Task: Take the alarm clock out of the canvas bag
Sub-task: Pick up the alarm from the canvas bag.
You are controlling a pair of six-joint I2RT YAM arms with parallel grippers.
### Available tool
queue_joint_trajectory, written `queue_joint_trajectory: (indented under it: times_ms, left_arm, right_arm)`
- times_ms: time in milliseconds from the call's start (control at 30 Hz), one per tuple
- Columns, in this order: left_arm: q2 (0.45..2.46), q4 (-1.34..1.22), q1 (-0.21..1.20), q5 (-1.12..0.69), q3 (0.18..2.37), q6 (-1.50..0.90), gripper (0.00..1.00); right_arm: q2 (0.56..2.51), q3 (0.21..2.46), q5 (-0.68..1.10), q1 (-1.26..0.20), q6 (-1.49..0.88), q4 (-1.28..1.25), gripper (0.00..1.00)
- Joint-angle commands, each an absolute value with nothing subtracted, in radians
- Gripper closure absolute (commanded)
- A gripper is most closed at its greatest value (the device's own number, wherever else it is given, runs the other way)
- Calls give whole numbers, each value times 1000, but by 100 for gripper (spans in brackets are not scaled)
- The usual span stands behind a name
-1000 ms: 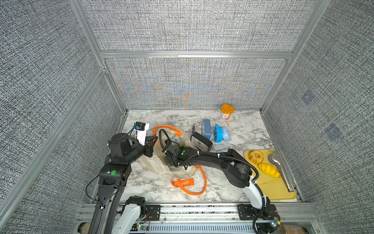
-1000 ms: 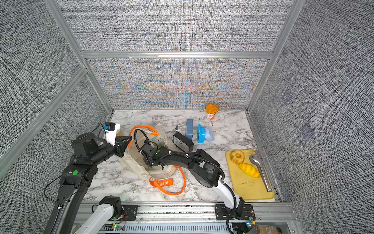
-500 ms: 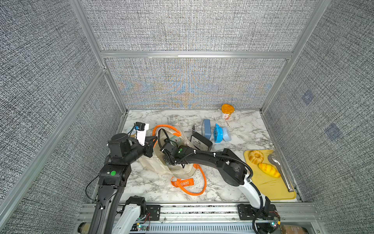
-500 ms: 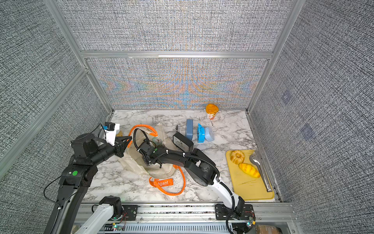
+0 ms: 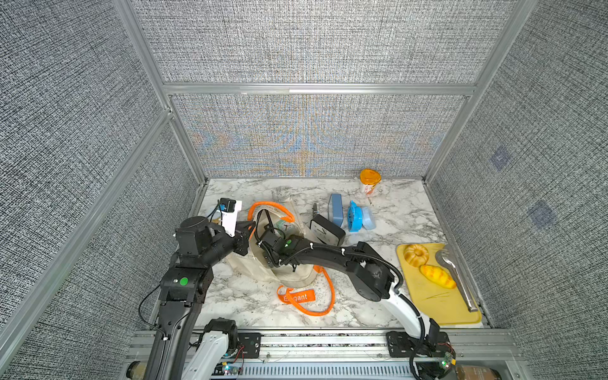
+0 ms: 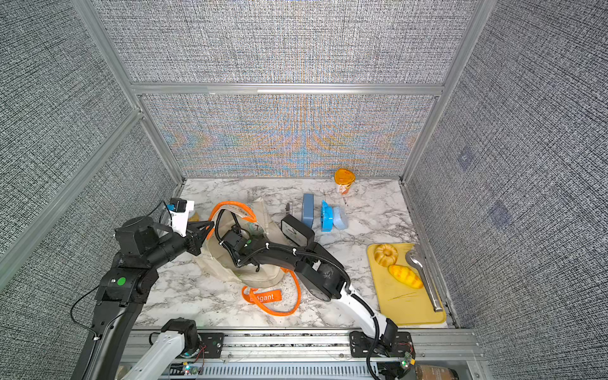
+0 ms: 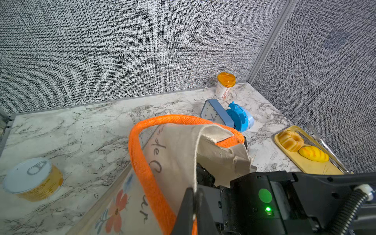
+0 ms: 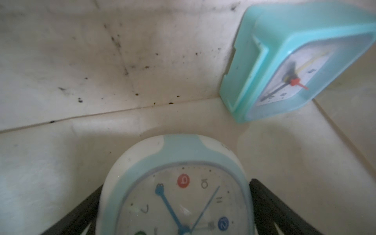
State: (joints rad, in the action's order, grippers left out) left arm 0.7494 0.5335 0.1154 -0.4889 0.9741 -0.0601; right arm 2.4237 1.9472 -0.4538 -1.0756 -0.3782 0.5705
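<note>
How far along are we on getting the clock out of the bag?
Done: the left hand is shut on the rim of the canvas bag, holding it open. In hand: the right hand is inside, open, jaws straddling the white-and-blue clock. Left: close, lift it out. A mint clock also lies inside.

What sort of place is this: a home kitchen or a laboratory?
Probably a robot test booth, not a home. Grey panels in a metal frame wall in a small marble table, and the left arm and right arm are mounted on a rail at its front.
</note>
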Motion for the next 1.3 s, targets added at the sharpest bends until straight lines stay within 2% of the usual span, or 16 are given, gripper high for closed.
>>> queue_joint_trajectory:
  times_ms: [0,233,567,733,900,1100,1267]
  left_arm:
    - [746,502,117,-517,989,-55,100]
    - [748,508,115,-510,1006,-46,100]
    - [725,493,115,-463,996,-45,100]
    - [690,461,116,-402,974,-40,100]
    - [678,454,118,-442,967,-15,100]
    - [651,445,118,-310,970,46,100]
    - [654,394,115,-232,933,34,100]
  right_arm:
    - [2482,1936,-351,-1067,-412,743,1]
    - [2496,1944,-287,-1066,-402,754,1]
    - [2245,1716,-196,-1055,-406,609,5]
    - [2185,1672,-164,-1048,-397,620,6]
    - [2151,1679,-114,-1043,-394,616,9]
    - [2118,1705,13,-1050,-346,640,10]
    - [2039,1637,26,-1060,-301,652,10]
